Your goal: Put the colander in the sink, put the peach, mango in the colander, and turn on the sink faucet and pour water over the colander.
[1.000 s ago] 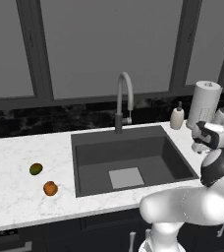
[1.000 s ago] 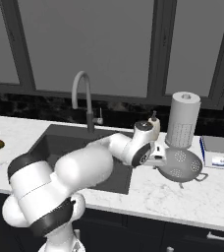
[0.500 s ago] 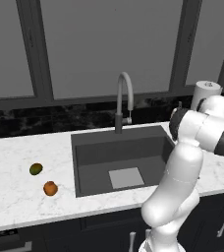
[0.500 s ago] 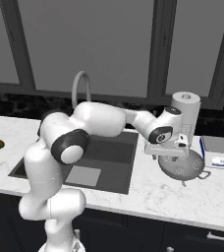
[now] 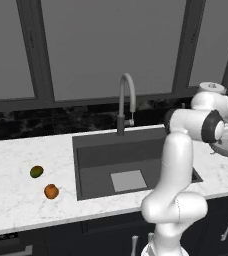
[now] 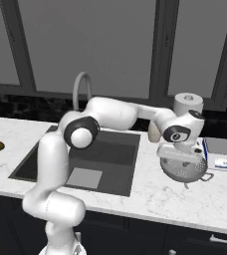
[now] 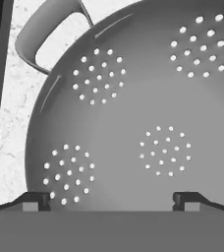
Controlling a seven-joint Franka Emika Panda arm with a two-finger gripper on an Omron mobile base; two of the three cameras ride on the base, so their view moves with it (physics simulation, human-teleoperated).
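Note:
The colander (image 6: 186, 168) sits on the counter to the right of the sink (image 6: 110, 155), below the paper towel roll. My gripper (image 7: 111, 201) hangs right over it, open, the fingertips (image 7: 36, 200) spread wide above the perforated bowl (image 7: 133, 123); nothing is held. One loop handle (image 7: 47, 34) is at upper left in the hand view. The mango (image 5: 36, 171) and the peach (image 5: 51, 191) lie on the counter left of the sink (image 5: 93, 167). The sink faucet (image 5: 127, 100) stands behind the basin, and no water is running.
A paper towel roll (image 6: 187, 103) and a pale bottle (image 6: 154, 132) stand behind the colander. A flat grey scale (image 6: 219, 153) lies just to its right. My arm (image 6: 115, 112) spans over the sink's back edge. Dark windows rise behind the counter.
The arm has swung right and stretched out from its folded pose, bringing the hand down over the colander. The jaws stayed open. The fruits have not moved, but the colander has shifted slightly.

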